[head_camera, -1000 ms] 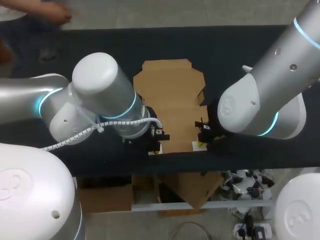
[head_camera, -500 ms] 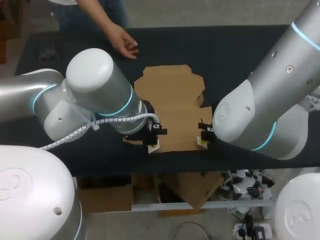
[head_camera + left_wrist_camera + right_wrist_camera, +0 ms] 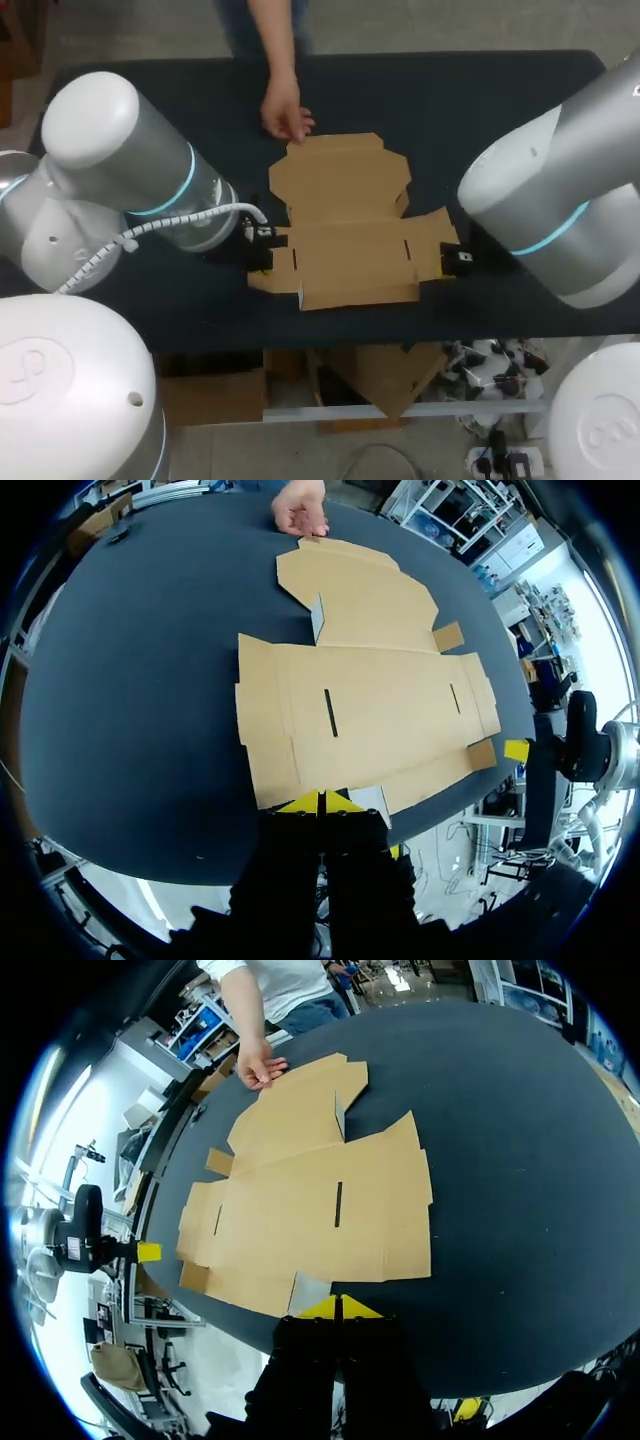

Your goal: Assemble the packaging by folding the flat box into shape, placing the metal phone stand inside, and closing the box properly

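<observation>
Dark tabletop (image 3: 500, 100) carries the flat box (image 3: 350, 235), spread wide and wholly unfolded between our two claws. Its edge lies just at the tips of our left claw (image 3: 320, 802), and the opposite side just at our right claw (image 3: 338, 1307). Both claws have their fingers pressed tip to tip and grip nothing we can make out. A second ago they worked close together at the near edge; they have since drawn apart, so folding, we judge, has hardly begun. Well ahead of both claws, a person's hand (image 3: 287, 115) has come onto the far flap, in the way of lifting it. We see no phone stand.
</observation>
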Controlling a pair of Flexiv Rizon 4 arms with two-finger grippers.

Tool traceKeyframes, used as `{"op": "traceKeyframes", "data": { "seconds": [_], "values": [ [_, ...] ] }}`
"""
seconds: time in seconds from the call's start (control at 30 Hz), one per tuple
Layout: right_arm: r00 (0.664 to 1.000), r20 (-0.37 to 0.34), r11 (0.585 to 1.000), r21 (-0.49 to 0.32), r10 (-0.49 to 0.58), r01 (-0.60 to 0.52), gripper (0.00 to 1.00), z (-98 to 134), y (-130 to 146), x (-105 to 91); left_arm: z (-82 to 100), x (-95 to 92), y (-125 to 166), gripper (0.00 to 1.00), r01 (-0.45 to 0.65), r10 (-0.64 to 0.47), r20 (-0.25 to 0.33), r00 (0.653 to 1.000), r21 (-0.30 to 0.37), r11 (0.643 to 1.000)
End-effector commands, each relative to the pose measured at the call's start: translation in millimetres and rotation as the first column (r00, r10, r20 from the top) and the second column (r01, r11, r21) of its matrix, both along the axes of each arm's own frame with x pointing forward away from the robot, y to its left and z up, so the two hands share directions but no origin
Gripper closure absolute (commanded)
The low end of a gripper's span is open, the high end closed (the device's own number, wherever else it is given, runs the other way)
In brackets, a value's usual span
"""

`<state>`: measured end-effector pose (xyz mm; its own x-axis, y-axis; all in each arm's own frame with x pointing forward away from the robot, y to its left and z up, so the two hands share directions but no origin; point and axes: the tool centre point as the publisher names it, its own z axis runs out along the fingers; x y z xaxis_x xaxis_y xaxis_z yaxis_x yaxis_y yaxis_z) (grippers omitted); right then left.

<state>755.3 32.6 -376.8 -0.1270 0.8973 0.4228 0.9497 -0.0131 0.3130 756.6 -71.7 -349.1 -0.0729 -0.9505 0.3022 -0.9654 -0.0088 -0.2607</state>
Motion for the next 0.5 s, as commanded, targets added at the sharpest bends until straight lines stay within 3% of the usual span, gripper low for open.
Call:
{"op": "traceKeyframes", "data": {
  "seconds": [0.03, 0.5],
  "values": [
    [0.996, 0.008, 0.964, 0.252, 0.086, -0.085, 1.0, 7, -18, -1.7, 21.2, -11.4, 22, 1.0, -0.003, 0.003, 0.011, 1.0, -0.019, 1.0],
    [0.996, -0.013, 0.961, 0.266, 0.086, -0.08, 1.0, 9, -31, 0.5, 31.6, -9.3, 43, 1.0, -0.033, 0.034, 0.023, 0.999, -0.035, 0.999]
  ]
}}
